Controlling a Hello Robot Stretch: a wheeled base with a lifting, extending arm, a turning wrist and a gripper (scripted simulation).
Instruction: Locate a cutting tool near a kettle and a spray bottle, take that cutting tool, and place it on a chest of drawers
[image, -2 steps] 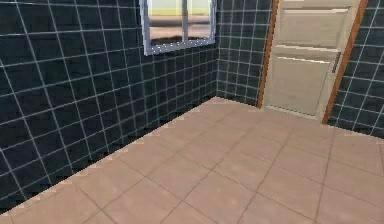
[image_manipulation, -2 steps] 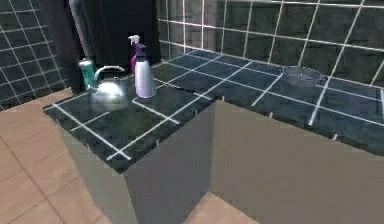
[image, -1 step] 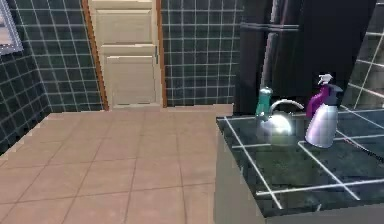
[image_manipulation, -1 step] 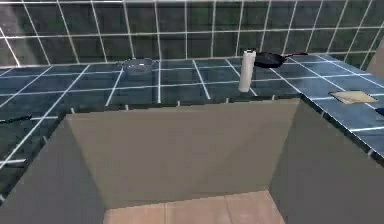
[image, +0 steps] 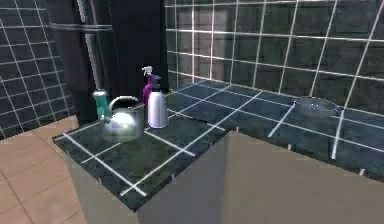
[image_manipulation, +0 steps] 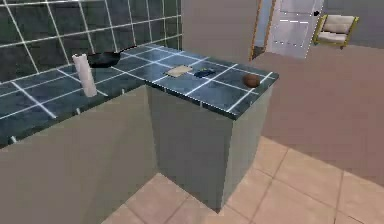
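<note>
Well, a dark-tiled counter (image: 250, 118) stands under dark-tiled walls. At its near corner are a kettle (image: 122, 122) and a spray bottle (image: 156, 100), with a glass bowl (image: 315, 105) farther along. The arm side view adds a paper roll (image_manipulation: 85, 72), a pan (image_manipulation: 105, 58) and small blobs by the counter's end, with open tan floor (image_manipulation: 300, 170) beyond. I cannot tell which is the cutting tool, nor how the jaws stand.

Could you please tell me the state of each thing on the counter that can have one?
Kettle: upright.
Spray bottle: upright, close beside the kettle.
Glass bowl: right way up, looks empty.
Paper towel roll: standing on end.
Pan: right way up, lying flat.
</note>
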